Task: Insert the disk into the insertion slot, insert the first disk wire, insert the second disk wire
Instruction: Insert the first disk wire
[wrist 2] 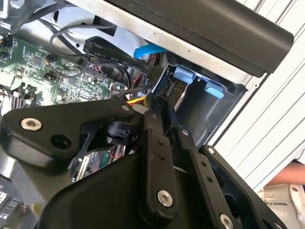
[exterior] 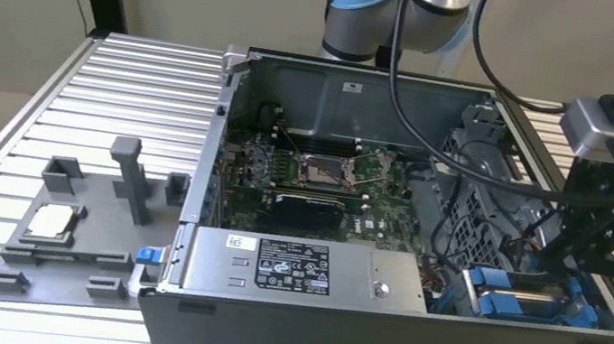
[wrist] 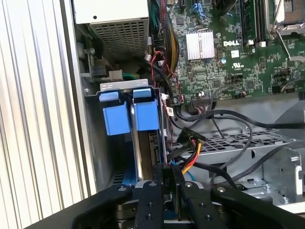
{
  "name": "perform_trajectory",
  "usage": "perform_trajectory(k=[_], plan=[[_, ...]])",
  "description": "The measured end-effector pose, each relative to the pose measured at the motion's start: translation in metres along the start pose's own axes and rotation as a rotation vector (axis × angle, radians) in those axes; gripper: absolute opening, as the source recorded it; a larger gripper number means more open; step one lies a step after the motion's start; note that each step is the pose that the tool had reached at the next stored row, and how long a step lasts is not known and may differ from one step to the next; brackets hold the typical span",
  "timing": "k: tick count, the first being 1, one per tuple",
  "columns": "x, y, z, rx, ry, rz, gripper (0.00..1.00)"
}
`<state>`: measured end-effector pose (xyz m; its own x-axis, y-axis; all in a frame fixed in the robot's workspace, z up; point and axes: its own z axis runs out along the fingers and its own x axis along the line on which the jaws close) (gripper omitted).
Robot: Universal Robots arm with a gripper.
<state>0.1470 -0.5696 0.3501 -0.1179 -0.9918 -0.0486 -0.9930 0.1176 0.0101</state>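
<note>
— Where is the disk?
— The disk [wrist: 143,114] sits in the slot [wrist: 119,86], just ahead of my gripper [wrist: 167,180]. I cannot tell how far the gripper is open, or what it holds.
— What is the risk?
— I think the wires [wrist: 193,155] just beside me may snag. A plug may also enter crooked.
— Any writing?
— There is a sticker [exterior: 295,267] and white print on the board [wrist: 228,62]. I leave both unread.

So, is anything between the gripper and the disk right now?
Nothing visible does. In the first wrist view the gripper is close up to the disk, already seated in the insertion slot; the black wire connector lies off beside them.
</note>
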Motion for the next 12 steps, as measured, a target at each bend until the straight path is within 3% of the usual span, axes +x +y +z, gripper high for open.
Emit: perform_trajectory(k=[12], plan=[[0.0012,-0.0018,0.0027,-0.0039,-0.0032,-0.065,0.00]])
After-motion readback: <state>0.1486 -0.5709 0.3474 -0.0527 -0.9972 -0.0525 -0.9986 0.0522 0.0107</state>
